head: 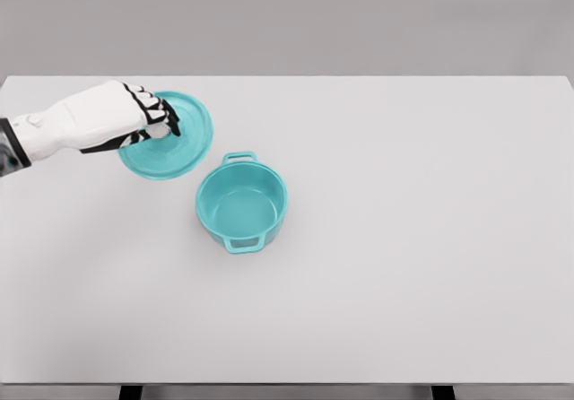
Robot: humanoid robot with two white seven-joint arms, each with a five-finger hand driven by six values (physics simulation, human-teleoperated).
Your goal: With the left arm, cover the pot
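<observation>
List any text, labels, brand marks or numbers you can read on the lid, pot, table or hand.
None: no readable text anywhere in the head view.
The teal lid, the open teal pot and the white table are plain.
The left hand on the lid shows only black joint markings, no lettering.

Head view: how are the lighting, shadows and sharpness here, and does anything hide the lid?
Head view: flat, even light with no glare; only faint soft shadows under the teal pot and lid on the white table; the picture is slightly soft all over, with no distortion along the table edges; the left hand covers the lid's centre, so its knob is partly hidden.
</observation>
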